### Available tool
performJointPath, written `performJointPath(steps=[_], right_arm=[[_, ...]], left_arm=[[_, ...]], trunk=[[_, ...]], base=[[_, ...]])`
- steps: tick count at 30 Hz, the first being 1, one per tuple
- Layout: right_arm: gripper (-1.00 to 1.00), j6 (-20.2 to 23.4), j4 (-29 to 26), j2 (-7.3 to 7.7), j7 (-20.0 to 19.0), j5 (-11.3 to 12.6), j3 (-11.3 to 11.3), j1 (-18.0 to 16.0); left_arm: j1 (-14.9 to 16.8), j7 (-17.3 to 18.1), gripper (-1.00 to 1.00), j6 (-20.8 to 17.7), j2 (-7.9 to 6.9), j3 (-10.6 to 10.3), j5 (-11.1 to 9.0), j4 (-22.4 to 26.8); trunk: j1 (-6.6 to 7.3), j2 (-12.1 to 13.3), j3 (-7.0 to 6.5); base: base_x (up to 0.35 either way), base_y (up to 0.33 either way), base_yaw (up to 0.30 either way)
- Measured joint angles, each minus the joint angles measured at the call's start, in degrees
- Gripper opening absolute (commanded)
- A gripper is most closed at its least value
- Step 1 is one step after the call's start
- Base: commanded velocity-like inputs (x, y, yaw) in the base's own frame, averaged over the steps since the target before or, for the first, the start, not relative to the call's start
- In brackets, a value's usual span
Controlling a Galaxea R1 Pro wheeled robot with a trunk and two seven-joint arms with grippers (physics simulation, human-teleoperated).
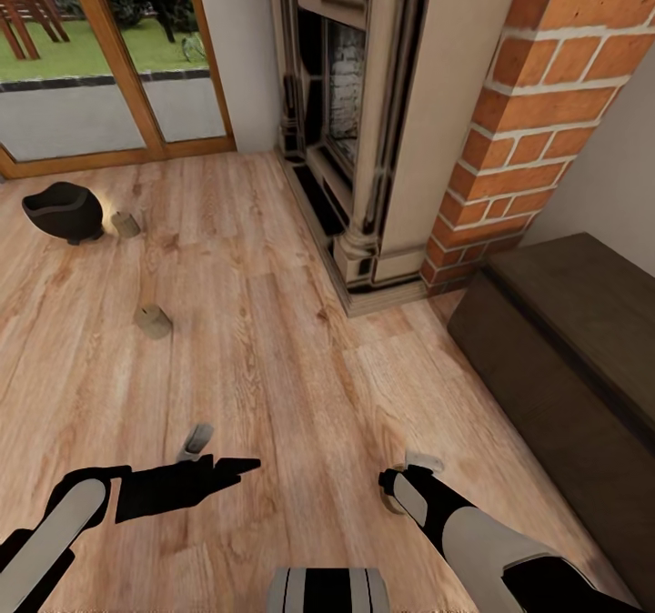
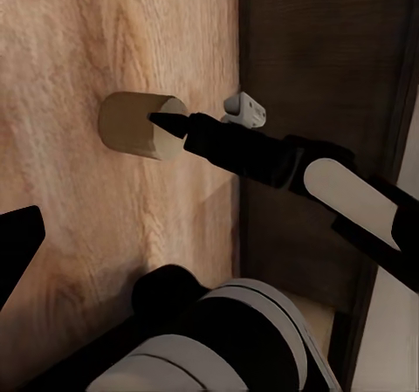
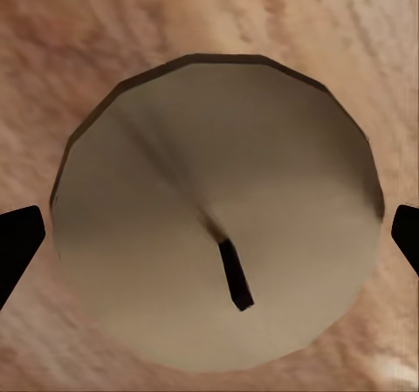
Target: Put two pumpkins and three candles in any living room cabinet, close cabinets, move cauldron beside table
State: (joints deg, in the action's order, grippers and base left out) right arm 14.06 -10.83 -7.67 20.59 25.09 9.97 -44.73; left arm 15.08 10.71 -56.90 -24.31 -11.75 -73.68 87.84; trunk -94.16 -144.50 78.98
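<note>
While your right gripper (image 3: 209,235) hangs directly over a candle (image 3: 218,209) on the wooden floor (image 1: 273,340), its two dark fingertips (image 3: 17,248) show at either side of the candle's pale top, spread wider than the candle and not touching it. The short dark wick sits near the middle of that top. From the left wrist camera you see the same candle (image 2: 140,126) standing on the floor beside the dark-brown cabinet (image 2: 323,51), with your right gripper's pointed finger (image 2: 175,126) reaching onto it and the white forearm behind.

In the head view your right gripper (image 1: 405,486) is low, close to the near end of the cabinet (image 1: 564,349), which stands along the right wall with its front shut. The candle beneath it is mostly hidden by the wrist.

Your left gripper (image 1: 214,467) lies level above the floor, pointing toward the right arm, with nothing in it; you cannot tell from these views how far its jaws are parted.

Farther out on the floor, a second candle (image 1: 153,320) stands upright well apart from both arms. A third candle (image 1: 125,224) lies just beside the black cauldron (image 1: 64,211), which sits tilted near the glass door (image 1: 109,58). A fireplace (image 1: 355,122) with a brick pillar (image 1: 537,113) stands between the door and the cabinet.
</note>
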Motion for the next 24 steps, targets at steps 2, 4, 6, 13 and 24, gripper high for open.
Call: performJointPath(steps=[2, 4, 6, 13, 24], right_arm=[[1.0, -0.03, 0.0, 0.0, -0.07, -0.02, 0.0, 0.0], [1.0, -0.05, 0.03, 0.0, -0.09, -0.03, 0.01, 0.0], [1.0, -0.05, 0.04, 0.0, -0.1, -0.01, 0.01, 0.0], [1.0, -0.11, 0.03, 0.0, -0.11, -0.03, 0.01, 0.0], [1.0, -0.21, 0.04, 0.0, -0.11, -0.01, 0.01, 0.0]], left_arm=[[0.0, 0.0, 1.0, 0.0, 0.0, -0.1, 0.0, -0.02], [0.0, 0.0, 1.0, 0.0, 0.0, -0.14, -0.04, -0.02], [0.0, 0.0, 1.0, 0.0, 0.0, -0.15, -0.04, -0.03], [0.0, 0.0, 1.0, 0.0, -0.02, -0.17, -0.03, -0.03], [0.0, 0.0, 1.0, 0.0, 0.0, -0.16, -0.03, 0.02]], trunk=[[-0.05, -0.03, 0.44], [-0.05, -0.03, 0.45], [-0.05, -0.03, 0.45], [-0.05, -0.03, 0.45], [-0.13, -0.07, 1.12]], base=[[0.0, 0.0, 0.0], [0.0, 0.0, 0.0], [0.0, 0.0, 0.0], [0.0, 0.0, 0.0], [0.0, 0.0, 0.0]])
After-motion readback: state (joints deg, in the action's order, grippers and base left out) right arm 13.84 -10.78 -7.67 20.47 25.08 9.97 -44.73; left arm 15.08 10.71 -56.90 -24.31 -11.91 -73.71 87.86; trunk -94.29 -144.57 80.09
